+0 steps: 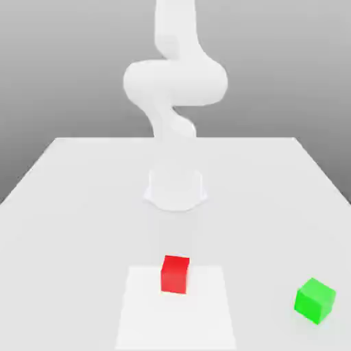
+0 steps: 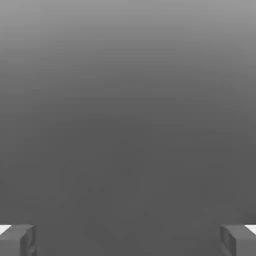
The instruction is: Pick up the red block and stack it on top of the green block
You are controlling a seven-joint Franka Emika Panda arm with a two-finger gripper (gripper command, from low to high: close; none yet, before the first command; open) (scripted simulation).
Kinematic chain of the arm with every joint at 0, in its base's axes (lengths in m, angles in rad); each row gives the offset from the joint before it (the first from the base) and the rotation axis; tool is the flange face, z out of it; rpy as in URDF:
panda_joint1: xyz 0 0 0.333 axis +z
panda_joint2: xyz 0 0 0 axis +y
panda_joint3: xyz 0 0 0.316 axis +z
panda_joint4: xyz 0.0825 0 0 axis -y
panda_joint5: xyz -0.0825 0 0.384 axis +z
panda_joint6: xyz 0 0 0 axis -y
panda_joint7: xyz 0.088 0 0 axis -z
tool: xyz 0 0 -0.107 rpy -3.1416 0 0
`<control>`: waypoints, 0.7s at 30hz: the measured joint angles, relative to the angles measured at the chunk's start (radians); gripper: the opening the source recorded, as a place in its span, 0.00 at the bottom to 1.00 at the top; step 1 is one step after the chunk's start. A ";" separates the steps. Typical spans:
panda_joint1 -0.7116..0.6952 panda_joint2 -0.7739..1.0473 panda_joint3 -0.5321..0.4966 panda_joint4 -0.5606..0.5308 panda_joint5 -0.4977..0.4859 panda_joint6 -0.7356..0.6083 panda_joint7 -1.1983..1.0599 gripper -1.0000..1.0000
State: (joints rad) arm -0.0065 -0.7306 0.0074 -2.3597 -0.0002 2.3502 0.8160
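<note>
The red block (image 1: 175, 275) is seated on a white panel (image 1: 177, 322), at its far edge, nearly squared to it; no long axis is shown by the cube. The green block (image 1: 315, 300) is turned cornerwise on the tabletop at the exterior view's right. The gripper's (image 2: 128, 241) fingers are held wide apart.

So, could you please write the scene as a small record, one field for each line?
red block: on the white patch, at its far edge
green block: on the table, toward the exterior view's right
gripper: open, nothing between the fingers
stack: not yet made, blocks apart
</note>
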 joint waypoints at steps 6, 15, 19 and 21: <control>-0.018 0.202 0.020 -0.165 0.000 0.142 0.045 0.50; -0.036 0.526 0.038 -0.422 0.003 0.367 0.115 0.50; -0.041 0.711 0.041 -0.500 0.003 0.503 0.141 0.50; -0.039 0.788 0.035 -0.497 -0.010 0.567 0.152 0.50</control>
State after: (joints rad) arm -0.0454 0.0574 0.0425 -2.8566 -0.0103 2.9171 0.9678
